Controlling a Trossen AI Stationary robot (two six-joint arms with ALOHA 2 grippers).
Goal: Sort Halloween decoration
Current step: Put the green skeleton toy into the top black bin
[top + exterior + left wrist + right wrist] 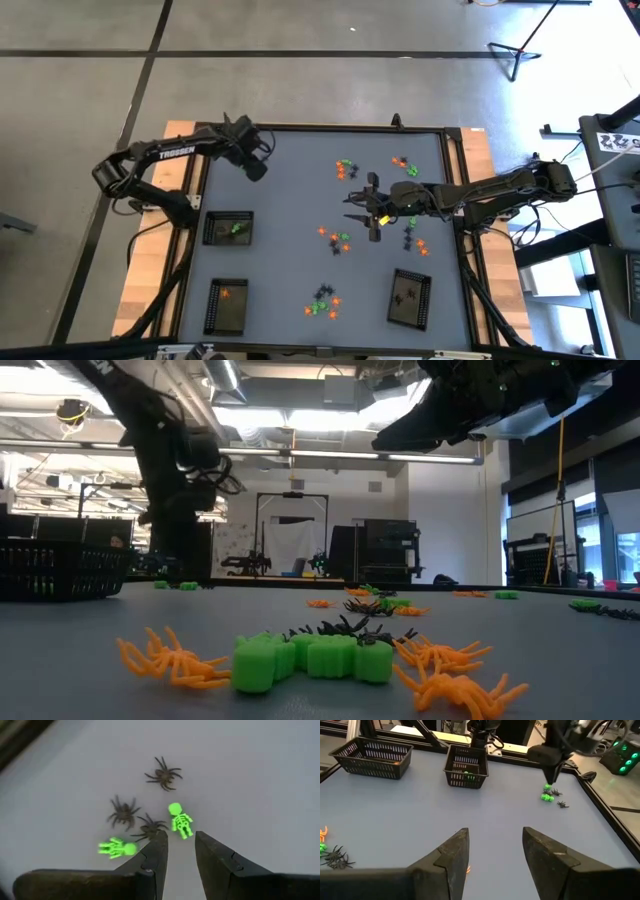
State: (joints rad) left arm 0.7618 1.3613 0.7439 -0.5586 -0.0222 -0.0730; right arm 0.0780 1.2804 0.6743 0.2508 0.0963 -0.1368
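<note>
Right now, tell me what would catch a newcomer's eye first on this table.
Bright orange, green and black trinkets lie in small clusters over the grey table, mostly toward its right half. Three black mesh trays sit nearer the front, two on the left. The left tool hangs open above green skeletons and black spiders.

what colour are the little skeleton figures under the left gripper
Bright green. The two skeleton figures lie among dark spiders, shown best in the left wrist view.
</note>
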